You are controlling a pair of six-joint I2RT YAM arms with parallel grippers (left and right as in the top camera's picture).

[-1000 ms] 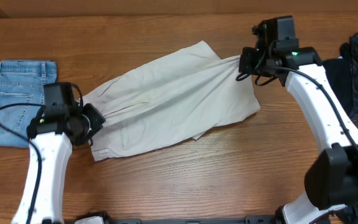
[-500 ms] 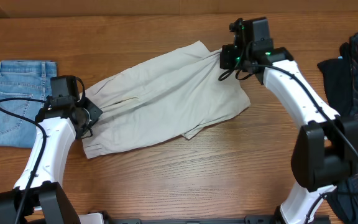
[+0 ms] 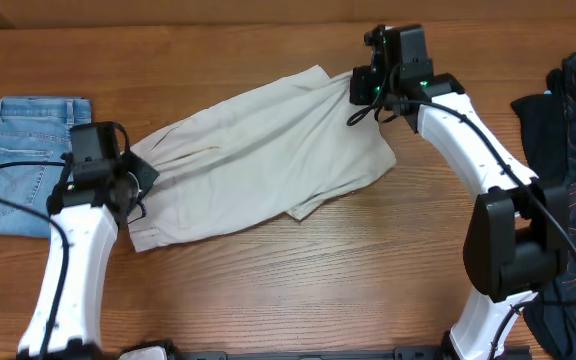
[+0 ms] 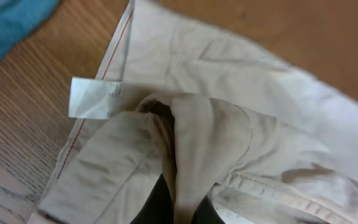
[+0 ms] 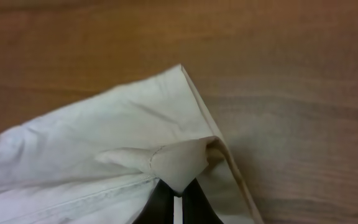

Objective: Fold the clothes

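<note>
The pale beige shorts (image 3: 258, 160) lie stretched across the middle of the wooden table in the overhead view. My left gripper (image 3: 140, 178) is shut on a bunched fold at their left end, near the waistband; the left wrist view shows the fold (image 4: 194, 149) pinched between the black fingers (image 4: 178, 214), with a white label (image 4: 92, 98) beside it. My right gripper (image 3: 356, 90) is shut on the shorts' far right corner; the right wrist view shows a tip of cloth (image 5: 179, 163) between the fingers (image 5: 178, 208).
A folded blue denim piece (image 3: 18, 160) lies at the left edge, just left of my left arm. A dark heap of clothes (image 3: 573, 150) sits at the right edge. Bare wood (image 3: 298, 280) lies in front of the shorts.
Both grippers have kept their hold and drawn the shorts leftward and toward the far side. The right gripper has moved left along the back; the cloth now lies flatter and more compact.
</note>
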